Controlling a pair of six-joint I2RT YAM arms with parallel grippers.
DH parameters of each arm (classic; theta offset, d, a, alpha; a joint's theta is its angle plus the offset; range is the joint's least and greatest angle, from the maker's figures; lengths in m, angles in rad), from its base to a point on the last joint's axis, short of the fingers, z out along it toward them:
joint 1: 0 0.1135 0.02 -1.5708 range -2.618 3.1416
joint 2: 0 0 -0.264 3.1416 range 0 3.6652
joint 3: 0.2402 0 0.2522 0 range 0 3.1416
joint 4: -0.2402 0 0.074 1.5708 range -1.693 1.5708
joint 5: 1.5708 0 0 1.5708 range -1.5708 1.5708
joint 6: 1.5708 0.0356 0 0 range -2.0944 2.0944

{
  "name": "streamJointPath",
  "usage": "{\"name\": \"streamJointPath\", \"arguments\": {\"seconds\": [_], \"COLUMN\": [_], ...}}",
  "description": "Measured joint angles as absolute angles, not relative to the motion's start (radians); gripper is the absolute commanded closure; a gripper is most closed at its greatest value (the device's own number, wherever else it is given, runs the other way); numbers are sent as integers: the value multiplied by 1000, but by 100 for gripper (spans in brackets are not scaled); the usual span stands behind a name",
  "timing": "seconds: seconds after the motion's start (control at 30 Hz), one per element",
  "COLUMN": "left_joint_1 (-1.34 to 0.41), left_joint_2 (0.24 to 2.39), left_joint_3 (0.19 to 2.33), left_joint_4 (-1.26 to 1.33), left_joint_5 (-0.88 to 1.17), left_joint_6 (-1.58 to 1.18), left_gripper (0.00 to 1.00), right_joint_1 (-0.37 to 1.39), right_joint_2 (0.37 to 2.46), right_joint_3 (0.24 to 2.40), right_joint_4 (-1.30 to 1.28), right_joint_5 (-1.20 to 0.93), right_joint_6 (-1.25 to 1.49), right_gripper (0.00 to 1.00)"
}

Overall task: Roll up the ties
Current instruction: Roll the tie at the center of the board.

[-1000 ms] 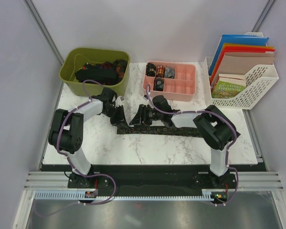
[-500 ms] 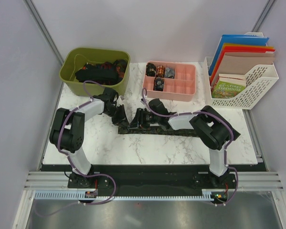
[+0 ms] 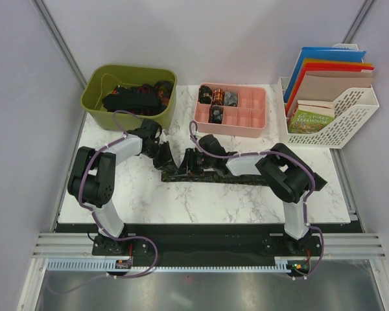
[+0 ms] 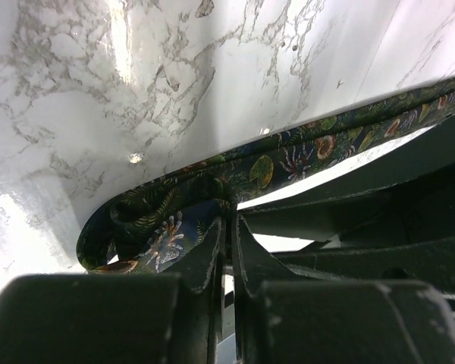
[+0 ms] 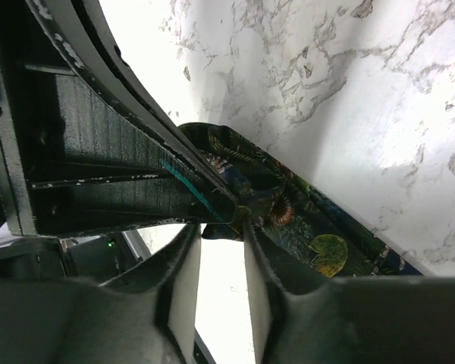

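Left arm: rises from its base at the near left, elbow lifted, forearm reaching forward and inward.
Left gripper (image 3: pixel 163 158): tilted down and low; fingers (image 4: pixel 203 262) pressed together.
Right arm: elbow folded high at the right, forearm stretched low toward the left.
Right gripper (image 3: pixel 191 162): points leftward; fingers (image 5: pixel 179 282) stand apart with a narrow gap.
Spacing: the two grippers face each other, fingertips meeting at the tie.

You are looking at a white marble-patterned table (image 3: pixel 201 201) with four things resting on it. An olive-green bin (image 3: pixel 94 107) sits at the far left, a pink compartment tray (image 3: pixel 253 126) at the far middle and a white file rack (image 3: pixel 356 123) at the far right. One dark patterned tie (image 3: pixel 243 179) lies flat across the middle.
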State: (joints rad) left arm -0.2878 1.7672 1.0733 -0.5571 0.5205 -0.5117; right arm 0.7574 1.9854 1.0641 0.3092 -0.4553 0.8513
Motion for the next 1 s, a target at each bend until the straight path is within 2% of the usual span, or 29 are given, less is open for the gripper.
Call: {"name": "streamJointPath", "arguments": {"seconds": [0.23, 0.4, 0.43, 0.47, 0.53, 0.57, 0.63, 0.77, 0.93, 1.0], "left_joint_1": [-290, -290, -290, -290, -290, -289, -288, -279, -236, -217], "left_joint_2": [1767, 1731, 1715, 1697, 1658, 1632, 1571, 1412, 1130, 1044], "left_joint_3": [1073, 1072, 1072, 1072, 1072, 1072, 1071, 1050, 1000, 991], "left_joint_4": [-549, -547, -547, -547, -548, -551, -553, -550, -524, -520], "left_joint_5": [515, 516, 518, 519, 518, 517, 515, 497, 483, 481], "left_joint_6": [-516, -516, -515, -514, -504, -497, -478, -395, -165, -40], "left_gripper": [80, 66, 61, 48, 35, 17, 1, 1, 0, 4], "right_joint_1": [757, 755, 753, 751, 748, 746, 743, 736, 730, 728], "right_joint_2": [1993, 1993, 1993, 1993, 1993, 1993, 1993, 1993, 1993, 1995], "right_joint_3": [1067, 1067, 1067, 1067, 1067, 1066, 1066, 1058, 1040, 1033], "right_joint_4": [299, 284, 283, 282, 281, 281, 281, 289, 303, 310], "right_joint_5": [-450, -446, -445, -445, -445, -445, -445, -446, -450, -453], "right_joint_6": [849, 843, 842, 842, 841, 841, 841, 842, 844, 849], "right_gripper": [88, 98, 99, 100, 100, 100, 100, 100, 100, 100]}}
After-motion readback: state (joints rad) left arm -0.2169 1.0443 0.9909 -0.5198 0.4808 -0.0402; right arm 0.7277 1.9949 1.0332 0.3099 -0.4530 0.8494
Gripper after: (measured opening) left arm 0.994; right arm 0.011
